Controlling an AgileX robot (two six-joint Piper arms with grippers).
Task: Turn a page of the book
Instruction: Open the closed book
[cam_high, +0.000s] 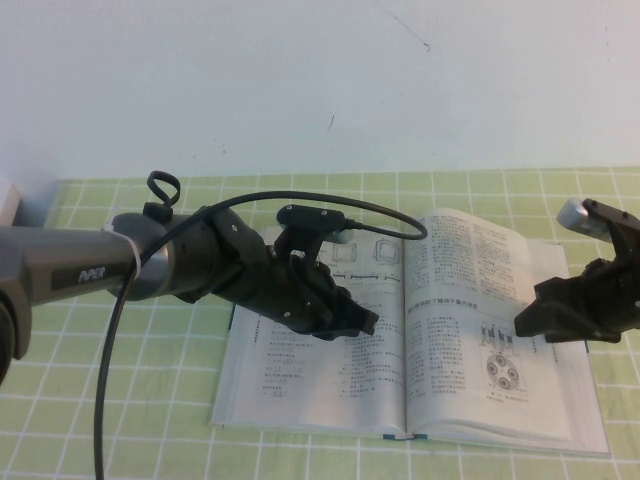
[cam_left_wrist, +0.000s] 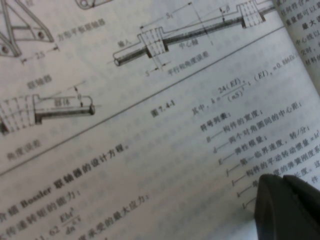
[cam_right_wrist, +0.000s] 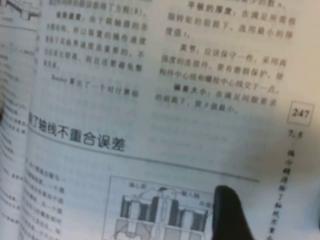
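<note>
We see the book (cam_high: 400, 380) lying open and flat on a green checked tablecloth (cam_high: 120, 420), its spine running away from the robot and a thin blue cover edge showing at its near side. The page (cam_high: 495, 330) with the four-circle diagram forms the right-hand leaf and bulges up, its outer edge under the right arm.

The left gripper (cam_high: 362, 322) reaches in from the left over the left-hand leaf, close above the paper near the gutter. In the left wrist view one dark fingertip (cam_left_wrist: 287, 207) shows just over printed text and shaft diagrams; we cannot tell whether these fingers are open or closed. A black cable (cam_high: 110, 330) loops from this arm.

The right gripper (cam_high: 528, 322) hangs over the outer part of the page, beside the text column and above the diagram. In the right wrist view a single dark fingertip (cam_right_wrist: 227, 212) sits near the sectional drawing, possibly touching the sheet; again we cannot tell the fingers' state.
</note>
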